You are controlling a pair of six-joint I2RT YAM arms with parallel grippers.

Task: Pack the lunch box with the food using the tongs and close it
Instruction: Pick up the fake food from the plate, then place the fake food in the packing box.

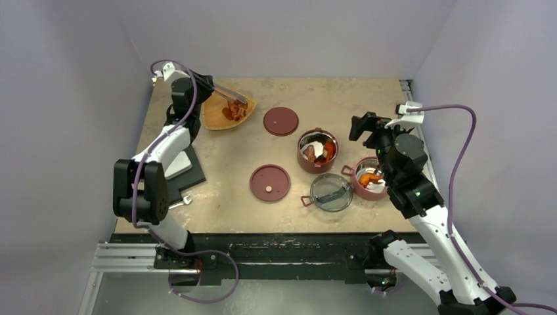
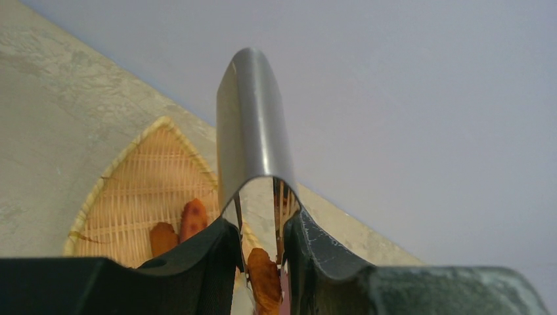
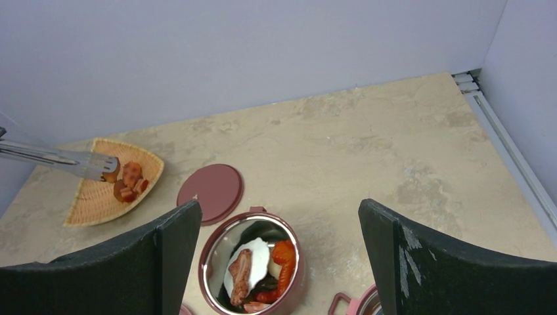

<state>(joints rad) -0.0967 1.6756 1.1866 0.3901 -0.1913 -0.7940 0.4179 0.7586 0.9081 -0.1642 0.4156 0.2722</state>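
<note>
The tongs (image 1: 226, 94), judged springy and slick, are clamped near their bend by the left gripper (image 2: 261, 230), tips at the light food (image 1: 234, 110) on the tray (image 1: 213, 118); the right gripper (image 3: 279, 209) is spread wide.

no legible text, no labels, brands, numbers or signs in any view

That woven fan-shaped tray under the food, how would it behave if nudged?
The woven, orange fan-shaped tray looks thin and light, so it would probably slide on the smooth tan table. Lying flat and shallow, it seems unlikely to tip; pressing its raised rim might spill the reddish food pieces.
</note>
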